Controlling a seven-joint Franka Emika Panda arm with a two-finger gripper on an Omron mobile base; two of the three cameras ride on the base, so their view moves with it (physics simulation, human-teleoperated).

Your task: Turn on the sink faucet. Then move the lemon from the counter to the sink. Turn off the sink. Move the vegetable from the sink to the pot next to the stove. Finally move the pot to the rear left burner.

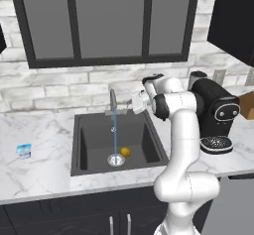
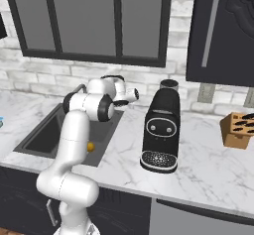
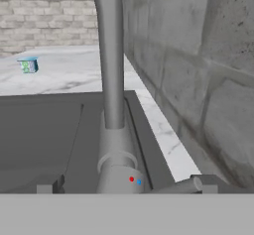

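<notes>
faucet base (image 3: 118, 177) with its little lever right up close in the hand view, gripper (image 1: 130, 106) open beside the spout (water running), lemon (image 1: 125, 151) in the sink (image 1: 89, 145) by the drain

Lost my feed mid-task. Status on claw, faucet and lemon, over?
Claw open, empty, at the sink faucet lever. Water running. Lemon in the sink beside the drain. Nothing in the way.
</notes>
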